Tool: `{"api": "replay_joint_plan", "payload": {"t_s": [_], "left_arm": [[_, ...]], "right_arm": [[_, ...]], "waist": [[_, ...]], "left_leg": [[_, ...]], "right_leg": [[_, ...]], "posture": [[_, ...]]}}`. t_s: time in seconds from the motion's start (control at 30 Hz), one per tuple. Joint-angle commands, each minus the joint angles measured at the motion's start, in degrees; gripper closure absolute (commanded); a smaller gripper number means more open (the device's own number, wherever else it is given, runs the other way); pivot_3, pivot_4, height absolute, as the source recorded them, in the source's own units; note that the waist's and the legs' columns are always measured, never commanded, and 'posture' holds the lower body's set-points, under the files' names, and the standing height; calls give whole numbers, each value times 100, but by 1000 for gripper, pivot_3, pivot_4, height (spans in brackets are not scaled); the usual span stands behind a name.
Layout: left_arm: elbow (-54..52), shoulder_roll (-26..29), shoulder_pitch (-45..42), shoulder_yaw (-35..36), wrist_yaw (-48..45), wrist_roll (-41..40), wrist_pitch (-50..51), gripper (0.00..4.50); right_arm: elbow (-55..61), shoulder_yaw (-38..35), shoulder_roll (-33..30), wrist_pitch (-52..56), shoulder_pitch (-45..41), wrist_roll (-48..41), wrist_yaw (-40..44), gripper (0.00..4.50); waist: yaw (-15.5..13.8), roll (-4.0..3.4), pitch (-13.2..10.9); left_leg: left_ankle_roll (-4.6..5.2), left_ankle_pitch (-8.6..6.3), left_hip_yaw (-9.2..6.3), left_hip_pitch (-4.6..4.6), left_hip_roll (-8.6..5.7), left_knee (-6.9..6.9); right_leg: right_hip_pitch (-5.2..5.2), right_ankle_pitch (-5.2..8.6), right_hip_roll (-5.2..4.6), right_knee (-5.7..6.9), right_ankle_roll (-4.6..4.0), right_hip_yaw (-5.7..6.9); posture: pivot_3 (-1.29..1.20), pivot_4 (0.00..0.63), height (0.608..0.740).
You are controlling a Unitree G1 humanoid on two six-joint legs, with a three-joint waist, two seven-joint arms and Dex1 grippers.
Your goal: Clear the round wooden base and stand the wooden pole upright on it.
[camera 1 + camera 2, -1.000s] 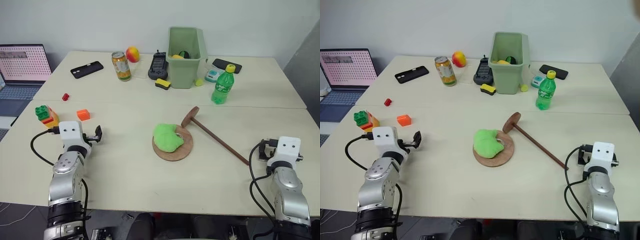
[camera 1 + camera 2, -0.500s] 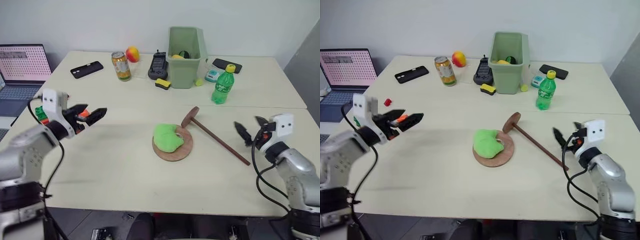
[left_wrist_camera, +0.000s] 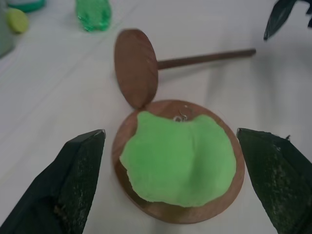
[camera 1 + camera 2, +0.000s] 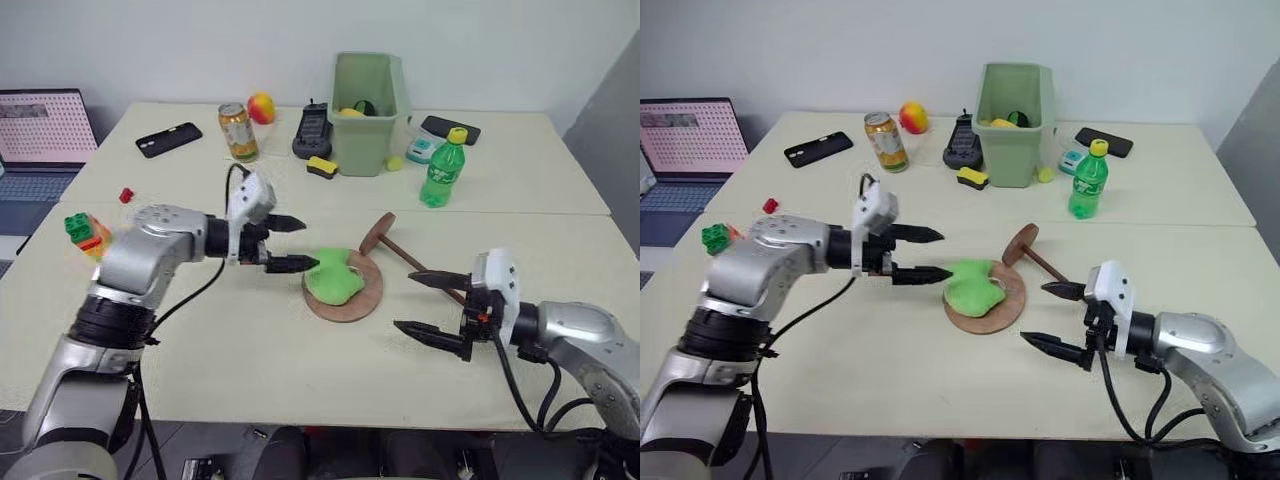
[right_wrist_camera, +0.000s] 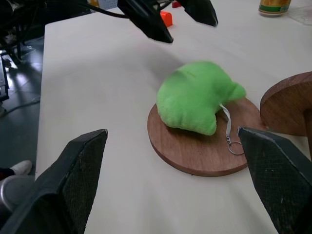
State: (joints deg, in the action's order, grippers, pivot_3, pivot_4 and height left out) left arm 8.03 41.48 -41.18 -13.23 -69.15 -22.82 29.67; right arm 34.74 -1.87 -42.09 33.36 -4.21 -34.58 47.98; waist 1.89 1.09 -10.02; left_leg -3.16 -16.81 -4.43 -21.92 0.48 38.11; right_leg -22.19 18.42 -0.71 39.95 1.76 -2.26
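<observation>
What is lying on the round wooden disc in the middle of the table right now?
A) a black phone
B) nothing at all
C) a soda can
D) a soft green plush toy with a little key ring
D: a green plush toy with a small metal ring on a cord covers much of the round wooden base, as both wrist views and the head views show.

A plush toy (image 4: 334,276) lies on the round wooden base (image 4: 364,303), the wooden pole (image 4: 420,268) behind.

Smooth wooden base (image 5: 195,153) — fuzzy green plush (image 5: 195,100) on it.
</observation>
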Motion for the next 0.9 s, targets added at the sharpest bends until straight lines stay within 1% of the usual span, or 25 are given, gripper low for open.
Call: {"api": "replay_joint_plan", "payload": {"t_s": [0.03,0.2,0.4,0.47,0.5,0.77,0.8,0.83,0.9], "left_arm": [[424,-94,-251,-260,-473,459,-663,0],[1182,-517,-425,-465,-587,959,-1478,0],[1730,-939,-559,-458,-614,1273,-2030,0],[1779,-982,-579,-429,-717,1290,-2077,361],[1777,-984,-581,-411,-764,1295,-2076,462],[1801,-974,-592,-327,-882,1319,-2052,2168],[1751,-971,-573,-306,-888,1280,-1981,2313],[1715,-971,-559,-289,-893,1253,-1929,2639],[1642,-951,-532,-261,-880,1250,-1868,3073]], "right_arm": [[343,-34,69,-237,176,126,-149,21],[447,-36,240,-313,360,238,-423,21],[489,-7,336,-334,437,287,-566,21],[477,-2,361,-339,438,295,-585,0],[475,6,370,-336,431,299,-597,0],[277,27,417,-343,225,316,-571,0],[241,34,419,-342,179,316,-557,0],[217,39,421,-342,148,316,-547,0],[157,56,430,-341,70,322,-522,0]], "waist": [[-9,2,-1],[-18,2,-1],[-20,4,-2],[-19,4,-2],[-18,4,-2],[-16,4,-2],[-16,4,-2],[-16,4,-2],[-14,4,-2]], "left_leg": [[0,0,0,-3,1,0],[0,0,-5,-2,2,4],[1,0,-5,-3,0,8],[1,0,-5,-2,0,9],[1,0,-4,-2,0,9],[1,0,-7,-2,1,10],[1,0,-7,-2,1,10],[1,0,-8,-2,1,10],[1,0,-7,-2,1,10]], "right_leg": [[0,0,0,-2,0,2],[0,0,-1,2,0,2],[1,0,-3,3,0,3],[1,0,-3,4,0,3],[1,0,-3,4,0,2],[1,0,-3,5,0,3],[1,0,-3,5,0,4],[1,0,-3,5,0,4],[1,0,-2,6,0,4]], "posture": [[0,150,740],[0,150,740],[0,150,740],[0,150,740],[0,150,740],[0,150,740],[0,150,740],[0,150,740],[0,150,740]]}}
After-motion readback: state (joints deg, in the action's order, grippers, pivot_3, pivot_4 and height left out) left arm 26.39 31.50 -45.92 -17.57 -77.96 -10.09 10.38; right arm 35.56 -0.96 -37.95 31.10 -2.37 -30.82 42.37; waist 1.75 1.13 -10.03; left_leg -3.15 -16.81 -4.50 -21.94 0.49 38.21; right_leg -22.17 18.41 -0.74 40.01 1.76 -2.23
